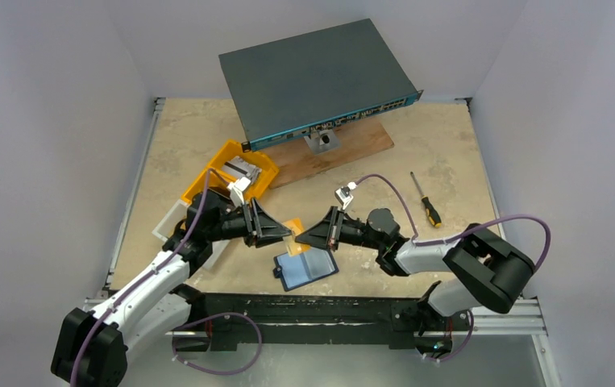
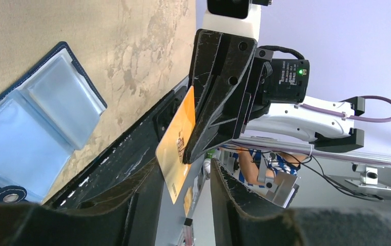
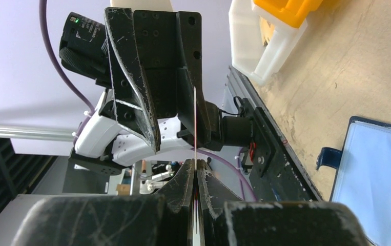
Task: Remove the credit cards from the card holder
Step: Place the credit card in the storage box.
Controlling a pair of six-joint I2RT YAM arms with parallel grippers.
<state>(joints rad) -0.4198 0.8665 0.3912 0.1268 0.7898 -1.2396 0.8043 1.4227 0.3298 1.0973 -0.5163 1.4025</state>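
**Top view.** The left gripper and the right gripper meet nose to nose above the table, with the orange card between their tips. The card holder lies open and flat just below them, toward the near edge, touching neither gripper.

**Left wrist view.** The orange card stands on edge. The right gripper pinches its far end. The left fingers are spread to either side of the card's near end, with a gap showing. The card holder shows pale blue sleeves. I cannot tell whether any cards remain in them.

**Right wrist view.** The card is seen edge-on as a thin line. The right fingers are pressed together on it. The left gripper has its fingers apart. The card runs close along one finger, and I cannot tell whether they touch.

**Judgement.** This looks like a hand-over from right to left.
- The right arm should open fully and back off straight along the card's plane, so that neither finger drags it.
- The left arm should hold position with a firm pinch until the right is clear, then lay the card flat away from the holder.
- The right gripper's grip looks shallow, so the card could pivot.
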